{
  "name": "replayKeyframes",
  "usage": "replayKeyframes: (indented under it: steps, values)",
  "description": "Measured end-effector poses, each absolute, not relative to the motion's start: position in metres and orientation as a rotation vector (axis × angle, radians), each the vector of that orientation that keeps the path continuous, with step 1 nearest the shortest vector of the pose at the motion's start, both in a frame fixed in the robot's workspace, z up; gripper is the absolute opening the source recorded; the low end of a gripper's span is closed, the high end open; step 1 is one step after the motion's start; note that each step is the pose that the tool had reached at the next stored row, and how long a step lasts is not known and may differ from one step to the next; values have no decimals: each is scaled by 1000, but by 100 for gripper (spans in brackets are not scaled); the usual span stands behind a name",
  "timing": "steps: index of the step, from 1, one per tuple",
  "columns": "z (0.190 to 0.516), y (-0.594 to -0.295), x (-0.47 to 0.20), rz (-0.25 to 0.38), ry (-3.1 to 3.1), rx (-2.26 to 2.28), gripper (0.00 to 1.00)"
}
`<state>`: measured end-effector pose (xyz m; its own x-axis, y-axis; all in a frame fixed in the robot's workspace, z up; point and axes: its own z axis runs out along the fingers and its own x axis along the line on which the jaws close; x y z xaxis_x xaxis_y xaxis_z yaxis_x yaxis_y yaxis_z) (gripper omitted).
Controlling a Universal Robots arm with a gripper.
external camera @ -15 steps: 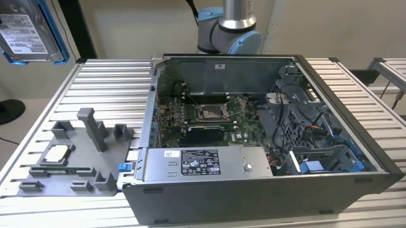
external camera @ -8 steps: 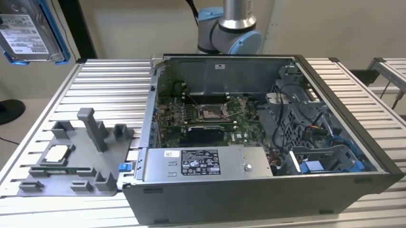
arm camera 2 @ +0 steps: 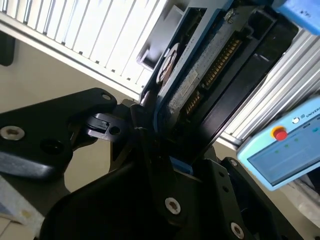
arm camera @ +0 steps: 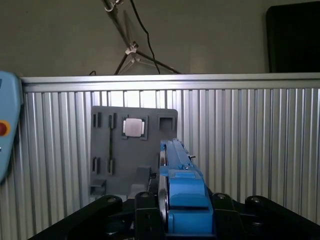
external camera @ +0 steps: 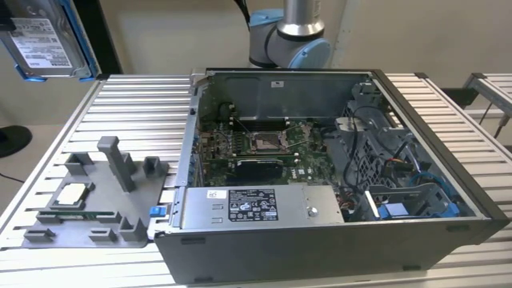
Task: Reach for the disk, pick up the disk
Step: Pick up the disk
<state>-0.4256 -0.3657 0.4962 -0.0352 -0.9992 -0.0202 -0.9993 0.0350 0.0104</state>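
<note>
The disk (external camera: 44, 39), a silver-grey drive with a white label in a bright blue bracket, hangs high above the table at the exterior view's upper left. In the first wrist view the disk (arm camera: 175, 172) stands edge-on between the black fingers (arm camera: 145, 217) of my gripper (arm camera: 182, 217), which is shut on it. The second wrist view shows the disk's (arm camera 2: 200, 75) underside with its connector row, clamped in the gripper (arm camera 2: 165, 145). The disk is well clear of the grey fixture below.
A grey fixture plate (external camera: 88, 204) with posts and slots lies on the ribbed table (external camera: 128, 108) and carries a small silver chip (external camera: 71, 193). An open computer case (external camera: 320, 180) sits to its right. The arm's base (external camera: 288, 36) stands behind. A pale blue pendant (arm camera 2: 280, 150) lies nearby.
</note>
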Motion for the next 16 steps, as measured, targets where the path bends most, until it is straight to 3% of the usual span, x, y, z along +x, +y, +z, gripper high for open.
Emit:
replayKeyframes:
  steps: [16]
  values:
    - [496,-366,-390,34,2255,-2177,0]
